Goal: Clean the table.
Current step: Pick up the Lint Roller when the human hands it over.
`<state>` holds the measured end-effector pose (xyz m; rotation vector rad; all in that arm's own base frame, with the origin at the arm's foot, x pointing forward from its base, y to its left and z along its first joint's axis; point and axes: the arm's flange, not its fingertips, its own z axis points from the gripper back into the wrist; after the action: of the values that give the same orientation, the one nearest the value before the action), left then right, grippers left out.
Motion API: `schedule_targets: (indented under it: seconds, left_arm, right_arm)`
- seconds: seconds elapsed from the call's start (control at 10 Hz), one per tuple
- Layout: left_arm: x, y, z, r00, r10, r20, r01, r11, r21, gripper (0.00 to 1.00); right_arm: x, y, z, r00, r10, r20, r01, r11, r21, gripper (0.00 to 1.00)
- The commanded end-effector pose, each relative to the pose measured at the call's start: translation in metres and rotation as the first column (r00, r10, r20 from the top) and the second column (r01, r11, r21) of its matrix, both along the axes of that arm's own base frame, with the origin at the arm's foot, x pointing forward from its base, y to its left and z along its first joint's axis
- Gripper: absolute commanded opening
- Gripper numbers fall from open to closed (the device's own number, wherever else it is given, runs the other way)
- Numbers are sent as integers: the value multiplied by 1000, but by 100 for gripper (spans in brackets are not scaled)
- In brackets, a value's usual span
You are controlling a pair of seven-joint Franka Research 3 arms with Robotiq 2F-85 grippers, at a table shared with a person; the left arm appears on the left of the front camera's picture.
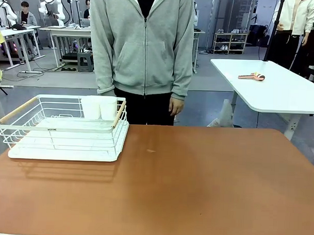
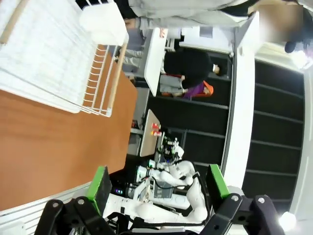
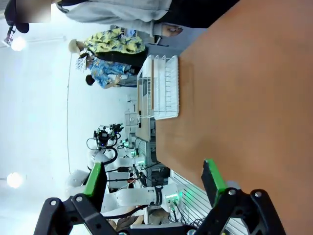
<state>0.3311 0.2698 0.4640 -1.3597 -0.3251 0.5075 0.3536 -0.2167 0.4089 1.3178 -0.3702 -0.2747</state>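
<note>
The reddish-brown table [image 1: 196, 181] spreads across the front view with a bare matte top; a small pale speck [image 1: 151, 151] lies near its middle. The same table [image 2: 44, 142] appears sideways in the left wrist view, and as a brown slab [image 3: 244, 93] in the right wrist view. My left gripper [image 2: 159, 183] is open, green pads wide apart, nothing between them, held beyond the table's edge. My right gripper [image 3: 154, 178] is open too, above the table's near edge, holding nothing.
A white wire dish rack [image 1: 64, 127] with wooden handles sits at the table's far left, two white cups [image 1: 99, 108] in its back corner. A person in a grey hoodie [image 1: 144, 45] stands at the far side, hands down. A white-topped table [image 1: 271, 85] stands behind right.
</note>
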Motion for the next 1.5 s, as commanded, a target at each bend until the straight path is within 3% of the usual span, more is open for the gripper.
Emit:
schedule_targets:
  seconds: [0.0, 0.3, 0.4, 1.4]
  left_arm:
    - [-14, 18, 7, 996, 60, -63, -59, 998, 19, 100]
    - [-10, 5, 8, 997, 43, -67, -39, 998, 52, 100]
    - [-21, 24, 1, 998, 55, -43, -54, 998, 20, 100]
    - [-21, 24, 1, 998, 55, -43, -54, 998, 20, 100]
  right_arm:
    - [-22, -10, -4, 1000, -7, 27, 8, 1000, -18, 100]
    - [-20, -21, -4, 1000, -29, -6, 29, 999, -18, 100]
    - [-20, -21, -4, 1000, -29, -6, 29, 999, -18, 100]
    - [-20, -21, -4, 1000, -29, -6, 29, 999, -18, 100]
